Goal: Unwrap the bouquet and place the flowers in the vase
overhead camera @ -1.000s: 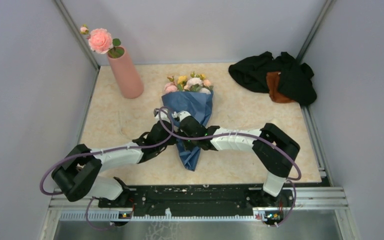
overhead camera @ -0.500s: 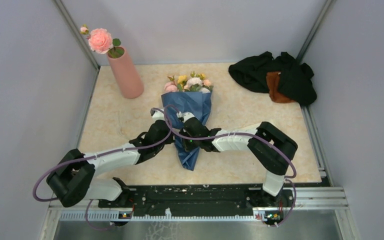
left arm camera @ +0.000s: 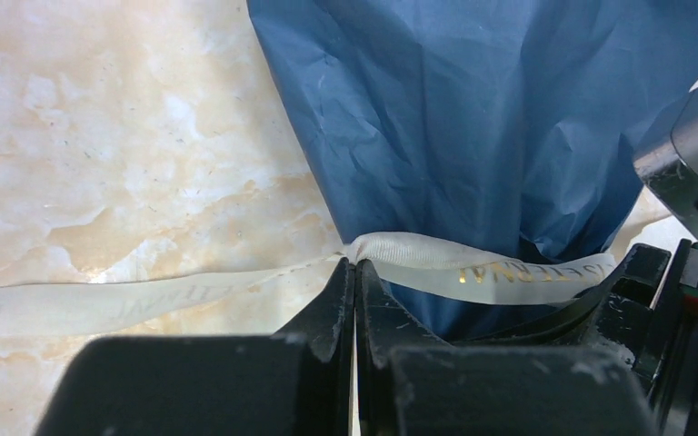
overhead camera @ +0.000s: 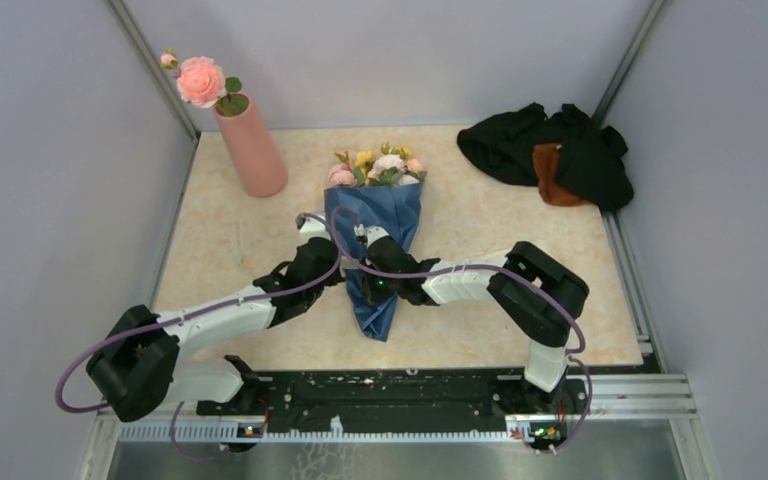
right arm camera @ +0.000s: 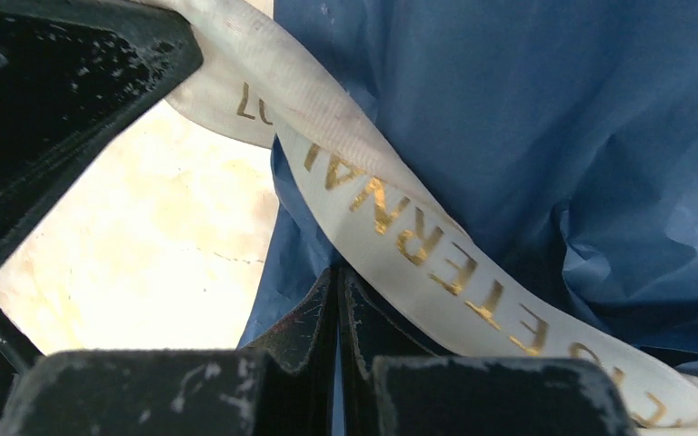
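Lying mid-tabletop (overhead camera: 230, 240): bouquet (overhead camera: 375, 235), flowers (overhead camera: 380, 168) toward back wall; left end effector (left arm camera: 354, 272) clenched on cream ribbon (left arm camera: 473, 263) at cone's narrow part; right end effector (right arm camera: 336, 282) clenched against same ribbon, hold unclear; vase (overhead camera: 252, 145) back-left corner.

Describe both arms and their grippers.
Left arm and right arm: white shells, black joints, bulky black elbows, a purple cable looping along each. Left gripper and right gripper: two matt black fingers tapering to thin, scuffed tips.
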`<action>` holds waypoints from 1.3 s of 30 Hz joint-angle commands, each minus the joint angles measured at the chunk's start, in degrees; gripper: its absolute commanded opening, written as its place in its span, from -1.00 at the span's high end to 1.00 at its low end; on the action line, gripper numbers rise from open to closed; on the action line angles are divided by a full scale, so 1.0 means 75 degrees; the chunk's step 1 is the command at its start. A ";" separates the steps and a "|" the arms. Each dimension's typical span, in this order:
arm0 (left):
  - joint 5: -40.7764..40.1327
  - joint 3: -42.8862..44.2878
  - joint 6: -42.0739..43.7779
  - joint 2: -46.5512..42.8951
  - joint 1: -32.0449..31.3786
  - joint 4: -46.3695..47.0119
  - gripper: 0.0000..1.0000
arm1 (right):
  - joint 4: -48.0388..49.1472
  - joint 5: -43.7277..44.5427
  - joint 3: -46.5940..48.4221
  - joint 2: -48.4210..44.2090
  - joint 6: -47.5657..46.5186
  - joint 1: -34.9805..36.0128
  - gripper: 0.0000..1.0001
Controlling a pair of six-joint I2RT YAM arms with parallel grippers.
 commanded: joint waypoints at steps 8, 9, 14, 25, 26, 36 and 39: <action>-0.0554 0.0153 0.0009 -0.0276 0.0346 -0.0605 1.00 | -0.0129 0.0054 -0.0346 0.0185 0.0055 -0.0170 1.00; -0.0557 0.0114 0.0010 -0.0300 0.0413 -0.0608 1.00 | -0.0132 0.0054 -0.0358 0.0164 0.0060 -0.0181 1.00; -0.0491 -0.0126 0.0032 -0.0533 0.0802 -0.0863 1.00 | -0.0140 0.0054 -0.0382 0.0136 0.0050 -0.0217 1.00; 0.0036 -0.0533 -0.0144 -0.1008 0.1907 -0.0922 1.00 | -0.0152 0.0054 -0.0407 0.0124 0.0052 -0.0241 1.00; 0.0005 -0.0536 -0.0200 -0.1021 0.1982 -0.0980 1.00 | -0.0152 0.0054 -0.0412 0.0121 0.0057 -0.0241 1.00; -0.0370 -0.0614 -0.0049 -0.1299 0.3240 -0.1268 1.00 | -0.0230 0.0054 -0.0451 0.0048 -0.0028 -0.0288 1.00; -0.0204 -0.0527 0.0090 -0.1150 0.3718 -0.1181 1.00 | -0.0293 0.0054 -0.0488 -0.0035 -0.0066 -0.0291 1.00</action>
